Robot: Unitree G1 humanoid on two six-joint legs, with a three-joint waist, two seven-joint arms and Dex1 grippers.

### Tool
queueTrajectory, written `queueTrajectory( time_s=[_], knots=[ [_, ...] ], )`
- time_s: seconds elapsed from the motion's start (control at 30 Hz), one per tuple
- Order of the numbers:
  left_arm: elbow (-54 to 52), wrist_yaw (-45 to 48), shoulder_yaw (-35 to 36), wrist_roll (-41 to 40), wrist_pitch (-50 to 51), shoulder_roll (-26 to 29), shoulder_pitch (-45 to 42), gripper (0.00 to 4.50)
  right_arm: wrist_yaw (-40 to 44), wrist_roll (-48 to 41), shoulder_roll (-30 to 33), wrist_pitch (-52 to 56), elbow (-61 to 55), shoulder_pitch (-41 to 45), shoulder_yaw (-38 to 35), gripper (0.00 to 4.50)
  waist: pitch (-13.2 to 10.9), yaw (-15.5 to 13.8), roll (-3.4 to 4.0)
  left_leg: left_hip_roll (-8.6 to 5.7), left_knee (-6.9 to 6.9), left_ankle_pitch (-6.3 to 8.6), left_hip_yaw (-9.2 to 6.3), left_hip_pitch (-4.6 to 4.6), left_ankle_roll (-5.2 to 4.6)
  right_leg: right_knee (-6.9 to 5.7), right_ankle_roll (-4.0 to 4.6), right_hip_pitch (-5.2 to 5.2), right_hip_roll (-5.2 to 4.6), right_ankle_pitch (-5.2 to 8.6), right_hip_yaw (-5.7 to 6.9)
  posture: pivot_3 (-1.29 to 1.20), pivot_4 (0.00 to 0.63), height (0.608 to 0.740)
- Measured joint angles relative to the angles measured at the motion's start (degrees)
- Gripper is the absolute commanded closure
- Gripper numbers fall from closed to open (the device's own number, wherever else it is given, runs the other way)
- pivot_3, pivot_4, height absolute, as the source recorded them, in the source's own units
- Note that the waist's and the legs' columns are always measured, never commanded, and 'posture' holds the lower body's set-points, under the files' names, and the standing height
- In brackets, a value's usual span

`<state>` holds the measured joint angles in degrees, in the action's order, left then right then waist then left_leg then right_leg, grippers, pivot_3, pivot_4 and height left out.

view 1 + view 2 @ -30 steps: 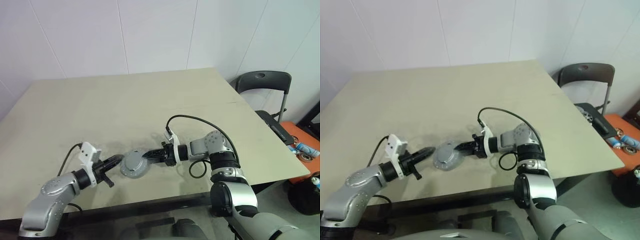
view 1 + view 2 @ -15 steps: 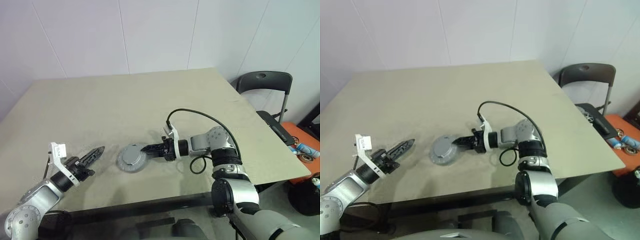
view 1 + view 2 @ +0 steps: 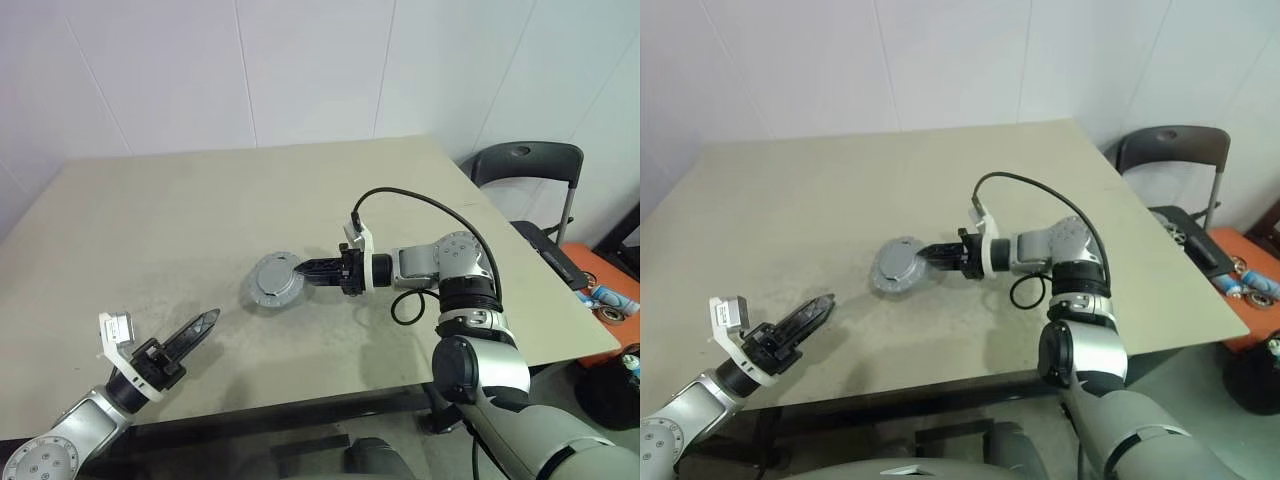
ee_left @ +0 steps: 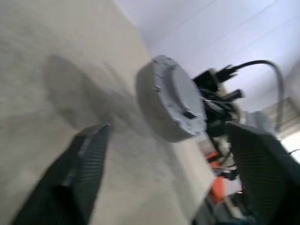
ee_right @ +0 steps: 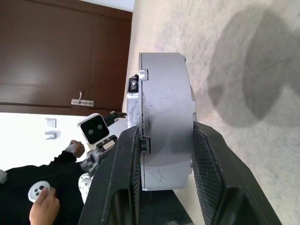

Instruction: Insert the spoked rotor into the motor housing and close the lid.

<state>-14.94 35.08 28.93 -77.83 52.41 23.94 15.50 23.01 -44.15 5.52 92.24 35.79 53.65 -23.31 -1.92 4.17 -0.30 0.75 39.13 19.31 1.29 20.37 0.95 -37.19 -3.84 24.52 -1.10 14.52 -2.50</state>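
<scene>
Housing [image 3: 272,282] lifted since earlier; grey closed drum, lid seemingly seated.

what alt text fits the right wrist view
The right tool clamps a closed grey motor housing by its flat faces, held on edge above a beige table. Behind it, a person's hand holds a controller.

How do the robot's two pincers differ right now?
The right pincer is shut on the closed motor housing, holding it above the table; the left pincer is open and empty. The right reaches mid-table; the left hangs near the front edge. Both have black fingers.
</scene>
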Motion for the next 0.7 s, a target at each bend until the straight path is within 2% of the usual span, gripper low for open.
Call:
queueTrajectory(
  time_s=[0.33,0.7],
  knots=[
    [1.6,-3.8,-0.5,-9.5,0.6,-3.4,-2.1,0.00,-0.9,-6.8,-1.3,0.0,0.0,2.8,-0.1,3.32,0.0,0.0,-0.01,0.03,0.00,0.00,0.00,0.01,0.00,0.01,0.00,0.00,0.02,0.00,-0.01,0.00,0.000,0.740],
    [-1.0,-7.7,-2.3,-14.2,-1.6,-4.5,-4.4,0.00,-9.8,-21.2,-4.7,0.0,-3.3,1.5,3.7,3.32,0.0,-0.1,-0.01,0.03,0.00,0.01,0.00,0.03,-0.02,0.06,0.00,-0.01,0.03,0.00,-0.03,0.00,0.000,0.740]
  ],
)
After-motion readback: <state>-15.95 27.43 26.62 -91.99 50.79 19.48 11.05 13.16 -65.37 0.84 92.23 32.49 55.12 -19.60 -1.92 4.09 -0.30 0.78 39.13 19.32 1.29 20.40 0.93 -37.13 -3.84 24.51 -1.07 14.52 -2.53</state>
